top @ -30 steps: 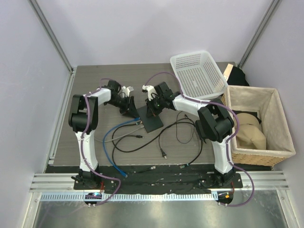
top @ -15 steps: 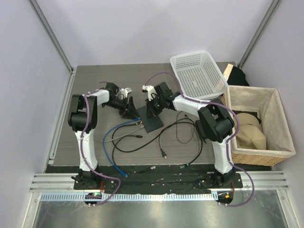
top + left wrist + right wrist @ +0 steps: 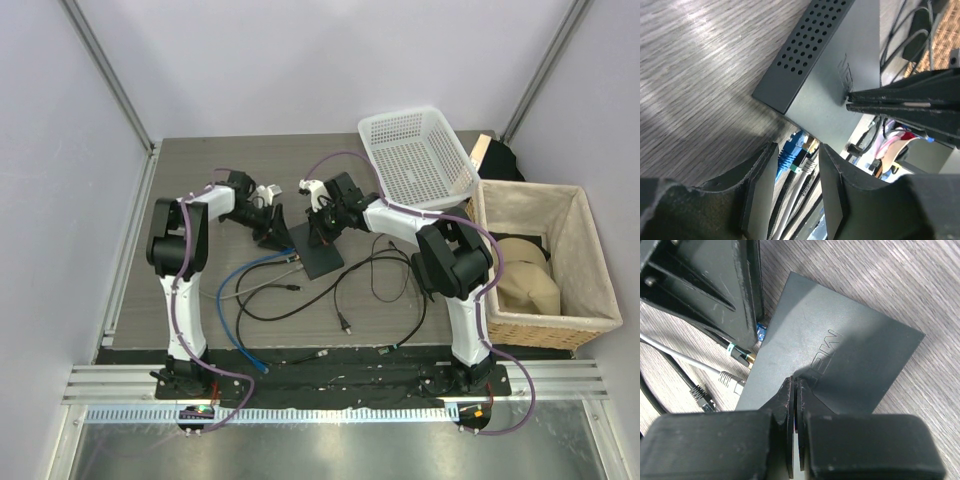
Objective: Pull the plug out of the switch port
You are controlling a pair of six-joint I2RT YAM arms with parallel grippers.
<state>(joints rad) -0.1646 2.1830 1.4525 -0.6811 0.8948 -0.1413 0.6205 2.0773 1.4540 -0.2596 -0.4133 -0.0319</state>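
**Plug at switch edge, between parted jaws**

Loose cables point(image 3: 300, 312) are spread over the near part of the table point(image 3: 185, 160). Beyond them, the blue plug point(image 3: 789, 153) is seen against the edge of the switch point(image 3: 840, 355). It lies in the gap of the left gripper point(image 3: 271, 235), whose jaws are held slightly apart; contact cannot be told. The right gripper point(image 3: 794, 387) is closed on nothing, tips pressed on the switch top. A white basket point(image 3: 415, 160) is set farthest.

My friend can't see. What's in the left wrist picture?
A blue plug at the edge of a dark grey switch shows between the fingers of the open left gripper. The shut right gripper rests its tips on the switch's top, above a wood-grain table.
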